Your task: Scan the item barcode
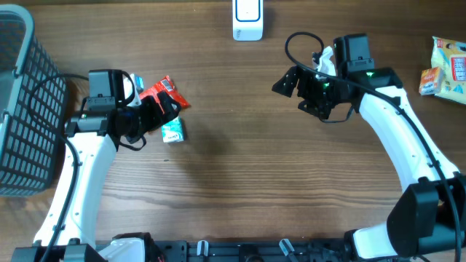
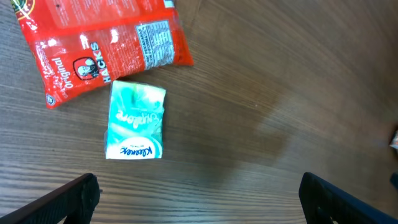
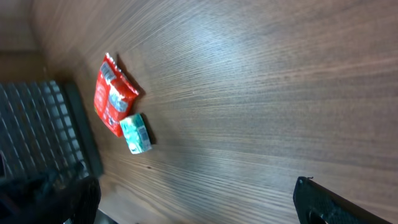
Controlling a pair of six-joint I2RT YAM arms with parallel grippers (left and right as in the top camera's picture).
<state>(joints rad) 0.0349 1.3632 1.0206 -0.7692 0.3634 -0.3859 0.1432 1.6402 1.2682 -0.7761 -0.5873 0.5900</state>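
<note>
A red Hacks candy packet lies flat on the wooden table at the left, with a green Kleenex tissue pack touching its lower edge. Both also show overhead, the red packet and the tissue pack. My left gripper hovers just beside them, open, with only bare wood between its fingers. My right gripper is open and empty over the table's right half, turned toward the left; its view shows the red packet and tissue pack far off. A white scanner stands at the back edge, centre.
A dark wire basket stands at the left edge of the table, close behind my left arm. Yellow and orange snack packs lie at the far right edge. Plain wood lies between the two arms.
</note>
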